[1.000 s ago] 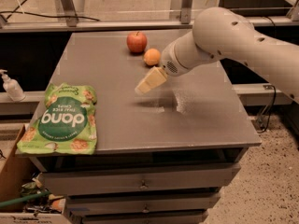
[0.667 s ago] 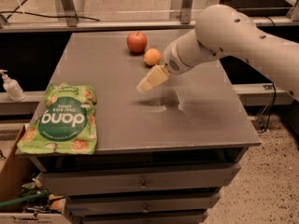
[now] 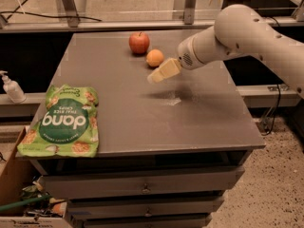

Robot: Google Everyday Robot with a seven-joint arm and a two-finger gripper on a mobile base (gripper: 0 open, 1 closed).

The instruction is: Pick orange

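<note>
One pale pincer (image 3: 156, 75) hangs above the grey counter (image 3: 199, 122), just in front of the orange (image 3: 155, 58); whether it is wide or narrow cannot be told. Over the last second it has crept nearer the orange, so the approach looks almost done. A red apple (image 3: 139, 42) sits near the orange, towards the far edge. The dang rice chips bag (image 3: 64, 122) lies well apart at the front left edge, with open counter between.

Dim, warm indoor light, from overhead. Grey table top (image 3: 118, 113) evenly lit, small pale glare patch near centre. Gripper (image 3: 161, 72) above table, just beside orange (image 3: 155, 58), casts soft dark shadow on surface beneath. Surroundings left and right of table murky.
</note>
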